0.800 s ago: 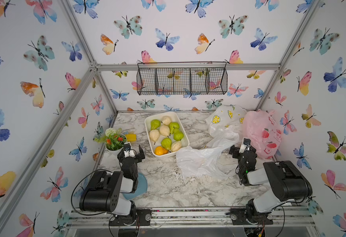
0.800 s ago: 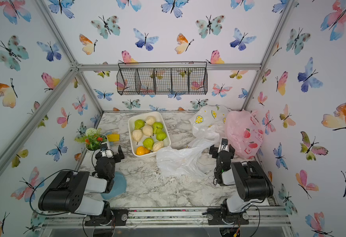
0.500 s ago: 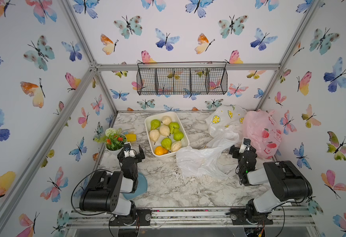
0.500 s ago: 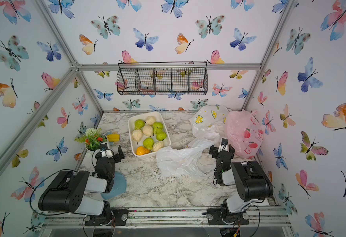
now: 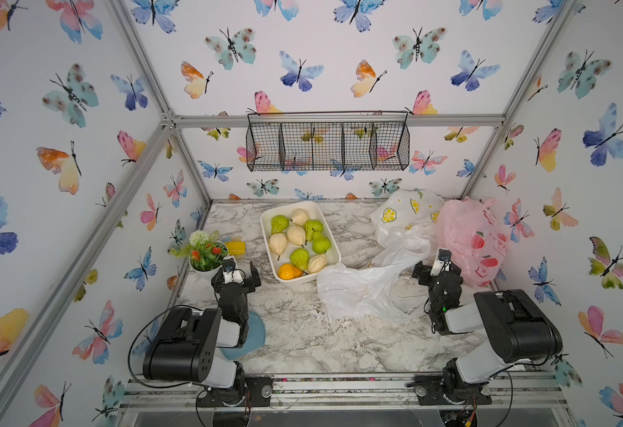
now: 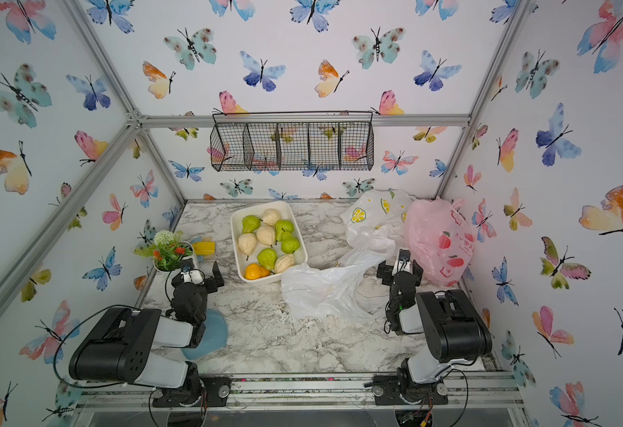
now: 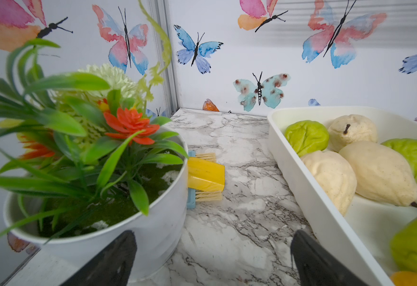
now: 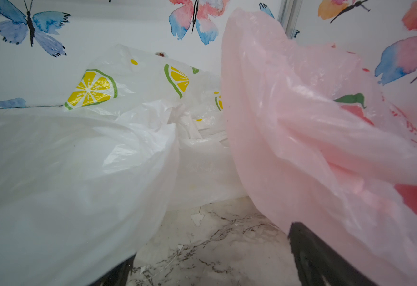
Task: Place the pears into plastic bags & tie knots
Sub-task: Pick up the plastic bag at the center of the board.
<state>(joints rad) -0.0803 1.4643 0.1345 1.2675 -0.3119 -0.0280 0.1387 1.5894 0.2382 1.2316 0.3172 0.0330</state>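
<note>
While both hands hang low over the desk [image 5: 302, 332] with jaws spread wide and nothing between them, the left hand [image 5: 239, 273] sits just beside the flower pot [image 5: 204, 258] and near the tray [image 5: 304, 280]. A yellow brush [image 5: 236, 247] lies just right of the pot. All nine pears [image 5: 298, 240] lie in the tray: four green, four cream, and one orange at its front corner. The right hand [image 5: 436, 268] sits between the white bag [image 5: 358, 292], which lies crumpled and flat beside the tray, and the puffed pink bag [image 5: 468, 236]; in the right wrist view both press close to its fingers. The lemon bag [image 5: 395, 218] stands behind them by the back wall.
</note>
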